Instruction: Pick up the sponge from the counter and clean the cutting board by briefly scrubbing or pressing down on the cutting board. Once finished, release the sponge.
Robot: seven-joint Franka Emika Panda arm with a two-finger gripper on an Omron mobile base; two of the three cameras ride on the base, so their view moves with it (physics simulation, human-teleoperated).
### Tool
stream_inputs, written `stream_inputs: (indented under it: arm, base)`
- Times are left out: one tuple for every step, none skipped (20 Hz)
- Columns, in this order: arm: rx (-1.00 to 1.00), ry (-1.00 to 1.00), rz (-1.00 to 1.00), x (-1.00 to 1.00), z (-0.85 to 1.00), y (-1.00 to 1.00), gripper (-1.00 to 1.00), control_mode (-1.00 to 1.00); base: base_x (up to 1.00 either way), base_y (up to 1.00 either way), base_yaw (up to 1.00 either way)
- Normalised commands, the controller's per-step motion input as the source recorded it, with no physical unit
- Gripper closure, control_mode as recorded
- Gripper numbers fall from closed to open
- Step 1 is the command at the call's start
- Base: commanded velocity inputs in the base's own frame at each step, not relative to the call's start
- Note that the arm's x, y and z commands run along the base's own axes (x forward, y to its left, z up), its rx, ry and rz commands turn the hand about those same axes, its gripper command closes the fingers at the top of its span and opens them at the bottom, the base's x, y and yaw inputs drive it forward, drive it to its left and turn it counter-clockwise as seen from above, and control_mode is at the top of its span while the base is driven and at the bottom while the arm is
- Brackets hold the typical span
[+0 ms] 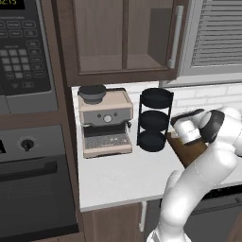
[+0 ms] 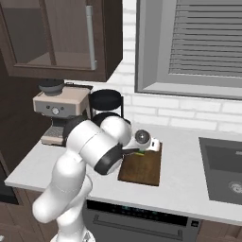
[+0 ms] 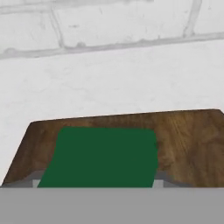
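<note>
The green-topped sponge (image 3: pixel 105 155) lies flat on the dark brown cutting board (image 3: pixel 188 135), near its back edge in the hand view. My gripper (image 3: pixel 98 183) is shut on the sponge, one grey fingertip at each of its two sides. From the right base view the hand hangs low over the back end of the cutting board (image 2: pixel 142 170), with a sliver of the sponge (image 2: pixel 140 152) under it. The arm covers most of the cutting board (image 1: pixel 182 151) in the left base view. The board rests on the white counter (image 2: pixel 189 179).
A beige coffee machine (image 1: pixel 105 123) and a black three-tier rack (image 1: pixel 153 120) stand at the back left of the board. A sink (image 2: pixel 222 168) is sunk into the counter at the right. The white brick wall (image 3: pixel 109 43) rises just behind the board.
</note>
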Motion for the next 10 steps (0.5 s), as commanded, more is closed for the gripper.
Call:
stream_inputs:
  arm:
    - [0.0,-0.07,0.0,0.49,-0.15,0.0,1.0,-1.0]
    - [0.0,-0.08,0.0,0.48,-0.16,0.0,1.0,-1.0]
    - [0.0,-0.09,0.0,0.46,-0.17,0.0,1.0,-1.0]
    - [0.0,-0.09,0.0,0.44,-0.21,0.0,1.0,-1.0]
    - [0.0,-0.09,0.0,0.41,-0.21,0.0,1.0,-1.0]
    - [0.0,-0.09,0.0,0.4,-0.25,0.0,1.0,-1.0]
    - [0.0,-0.09,0.0,0.38,-0.26,0.0,1.0,-1.0]
    - [0.0,-0.06,0.0,0.32,-0.26,0.0,1.0,-1.0]
    - [0.0,-0.05,0.0,0.23,-0.29,-0.02,1.0,-1.0]
    - [0.0,-0.07,0.0,0.0,-0.27,-0.16,1.0,-1.0]
  base:
    - [0.0,0.0,0.0]
    - [0.0,0.0,0.0]
    - [0.0,0.0,0.0]
    - [0.0,0.0,0.0]
    - [0.0,0.0,0.0]
    - [0.0,0.0,0.0]
    - [0.0,0.0,0.0]
    - [0.0,0.0,0.0]
    - [0.0,0.0,0.0]
    - [0.0,0.0,0.0]
